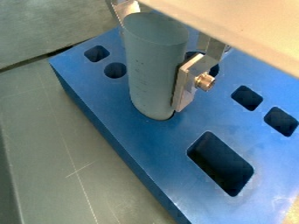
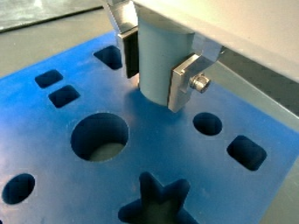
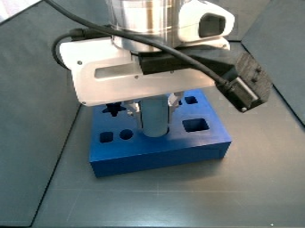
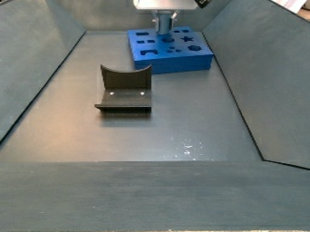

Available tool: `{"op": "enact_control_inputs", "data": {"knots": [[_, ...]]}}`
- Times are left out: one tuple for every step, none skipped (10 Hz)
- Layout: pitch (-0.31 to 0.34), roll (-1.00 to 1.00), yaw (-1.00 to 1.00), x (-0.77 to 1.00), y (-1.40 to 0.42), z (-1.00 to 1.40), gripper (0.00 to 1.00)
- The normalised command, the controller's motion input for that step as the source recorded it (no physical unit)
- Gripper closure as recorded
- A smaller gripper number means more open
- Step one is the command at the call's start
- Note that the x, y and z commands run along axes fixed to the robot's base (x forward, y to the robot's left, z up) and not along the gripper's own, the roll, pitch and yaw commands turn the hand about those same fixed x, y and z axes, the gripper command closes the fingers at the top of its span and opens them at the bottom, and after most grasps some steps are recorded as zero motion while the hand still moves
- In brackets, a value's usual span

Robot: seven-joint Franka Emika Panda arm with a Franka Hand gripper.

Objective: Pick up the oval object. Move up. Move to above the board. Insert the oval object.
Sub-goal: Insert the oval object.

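Oval object [image 1: 155, 70] between claw [image 1: 163, 74] fingers, over board [image 1: 128, 140]

A robotics lab test cell. A bare dark grey floor [image 4: 169, 136] sat enclosed by sloped grey walls [image 4: 36, 82]. A dark L-shaped fixture [image 4: 123, 89] stood left of centre, and the gripper [image 4: 161, 34] hung over a blue board [image 4: 182, 56] at upper centre.

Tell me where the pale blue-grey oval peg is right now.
The pale blue-grey oval peg stands upright between the tool fingers, its lower end at the thick blue board, in both wrist views; whether it has entered a hole is unclear.
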Motion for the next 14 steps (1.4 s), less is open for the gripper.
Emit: {"op": "enact_control_inputs", "data": {"knots": [[-0.137, 0.11, 0.0, 0.0, -0.05, -0.96, 1.0], [-0.159, 0.09, 0.03, 0.0, -0.02, -0.94, 1.0], [-0.17, 0.08, 0.06, 0.0, 0.0, -0.91, 1.0], [-0.134, 0.05, 0.1, 0.22, 0.0, -0.93, 1.0], [-0.051, 0.0, 0.09, 0.68, 0.03, -1.0, 1.0], [-0.037, 0.0, 0.04, 0.76, 0.08, -1.0, 1.0], [0.0, 0.0, 0.0, 0.37, 0.0, -0.47, 1.0], [0.0, 0.01, 0.0, 0.0, 0.0, 0.0, 1.0], [-0.217, 0.16, 0.0, -0.14, 0.0, -0.76, 1.0], [-0.237, 0.13, 0.0, -0.13, 0.0, -0.76, 1.0], [-0.244, 0.12, 0.0, -0.1, 0.0, -0.75, 1.0], [-0.091, 0.0, 0.0, 0.0, 0.0, -0.21, 1.0], [-0.007, 0.0, 0.0, 0.0, 0.0, -0.04, 1.0], [-0.041, 0.0, 0.04, 0.0, -0.11, -0.14, 1.0]]}}
